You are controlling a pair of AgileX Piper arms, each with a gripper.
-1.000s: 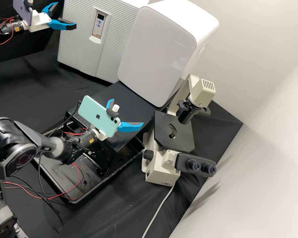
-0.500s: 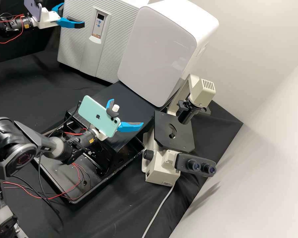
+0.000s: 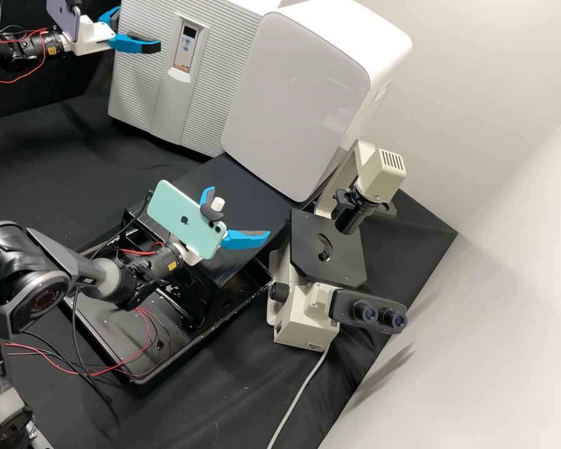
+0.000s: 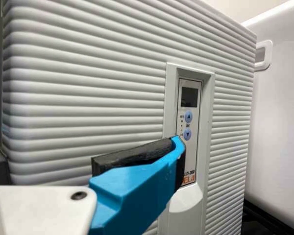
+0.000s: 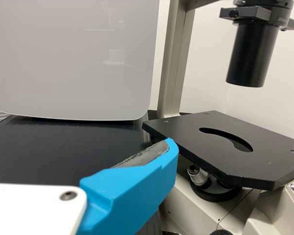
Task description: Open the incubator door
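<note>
The ribbed light-grey incubator [image 3: 209, 81] stands at the back with its door closed. In front of its left part is my left gripper [image 3: 138, 28], its two blue fingers spread with nothing between them. In the left wrist view the incubator [image 4: 83, 88] is close, and one finger of my left gripper [image 4: 137, 176] overlaps the lower edge of its control panel [image 4: 188, 122]; contact cannot be told. My right gripper [image 3: 240, 212] is held open over the black platform. One of its fingers shows in the right wrist view, where my right gripper [image 5: 132, 188] is beside the microscope stage.
A white cabinet with a glossy front [image 3: 299, 93] adjoins the incubator's right side. The microscope [image 3: 305, 312] is at the right of the black platform [image 3: 230, 181]. A black tray [image 3: 168, 368] with loose red wires lies below the right arm.
My left gripper has moved rightward, further across the incubator's front, with only a slight shift in the last half second. The right arm has kept still.
</note>
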